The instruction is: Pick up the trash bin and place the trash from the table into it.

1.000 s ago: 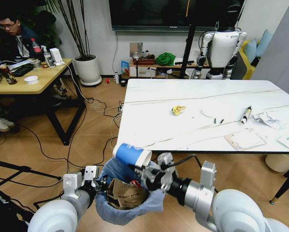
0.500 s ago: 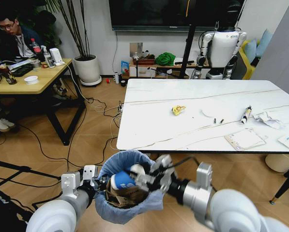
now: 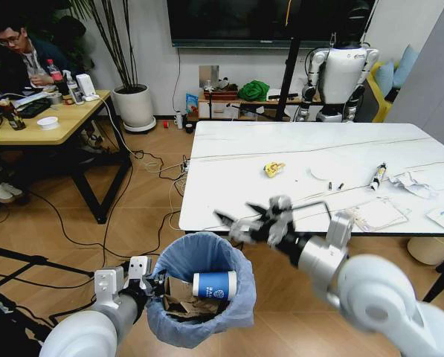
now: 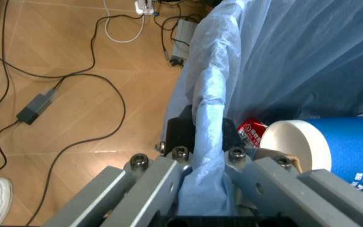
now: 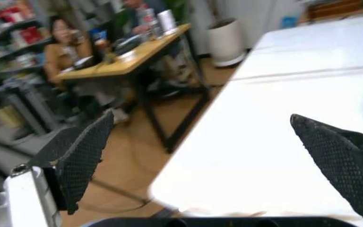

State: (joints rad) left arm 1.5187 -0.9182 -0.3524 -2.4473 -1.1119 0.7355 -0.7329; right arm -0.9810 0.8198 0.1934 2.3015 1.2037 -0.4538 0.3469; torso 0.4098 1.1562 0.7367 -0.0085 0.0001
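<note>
- The left gripper (image 3: 149, 280) holds the trash bin (image 3: 199, 327) by its rim, with the fingers (image 4: 188, 125) closed on the blue-grey bag, down at the floor before the surface's (image 3: 236, 201) near edge.
- In the bin lie a blue paper cup (image 3: 214, 285), on its side, and a brown carton (image 3: 178, 305).
- The right gripper (image 3: 240, 221) hangs above the surface's near edge, near the left corner, with fingers (image 5: 83, 153) wide apart and holding nothing.
- A yellow wrapper (image 3: 274, 169) lies around the middle of the surface; a white tube (image 3: 377, 177), a crumpled tissue (image 3: 413, 183) and papers (image 3: 375, 214) lie toward its right edge.

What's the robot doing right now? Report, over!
Left gripper shut on trash bin rim. Right gripper open, empty, above table edge. Blue cup in bin. Nothing blocking.
</note>
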